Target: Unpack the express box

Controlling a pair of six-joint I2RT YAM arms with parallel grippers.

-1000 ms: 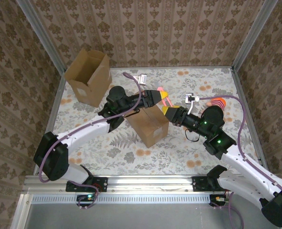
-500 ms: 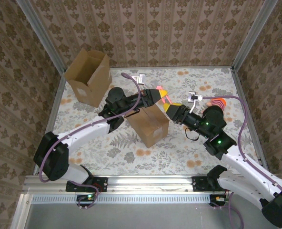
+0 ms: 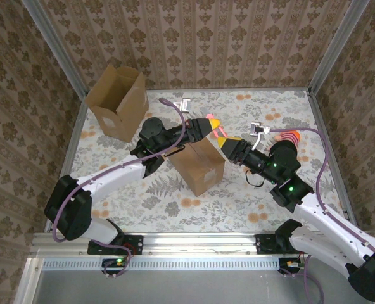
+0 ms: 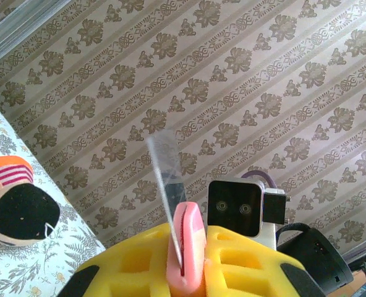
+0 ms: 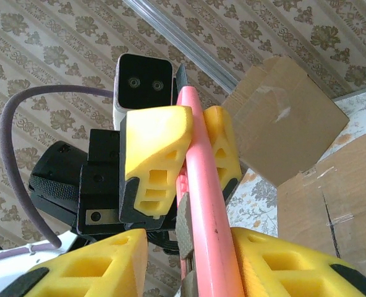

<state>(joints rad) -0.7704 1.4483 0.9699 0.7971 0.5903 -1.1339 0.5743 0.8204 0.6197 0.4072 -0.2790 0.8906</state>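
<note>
The express box (image 3: 197, 166), brown cardboard and taped shut, lies mid-table; its top also shows (image 5: 331, 210). A pink utility knife (image 3: 218, 131) hangs above its far corner. My left gripper (image 3: 211, 123) is shut on the knife's front end (image 4: 189, 247), and the bare blade (image 4: 167, 167) sticks up from it. My right gripper (image 3: 227, 144) reaches in from the right, its yellow fingers (image 5: 282, 266) on either side of the knife's handle (image 5: 204, 179). The right finger touches the handle and a gap shows on the left side. The left gripper (image 5: 192, 142) faces the right wrist camera.
An open, empty cardboard box (image 3: 118, 101) stands at the far left, also seen as a brown flap (image 5: 282, 117). An orange-striped soft toy (image 3: 291, 136) lies at the right, near the table edge (image 4: 13, 198). Metal rails and patterned walls enclose the table.
The right gripper has barely moved and straddles the knife's handle. The left gripper has shifted slightly towards the back, knife still in it.
</note>
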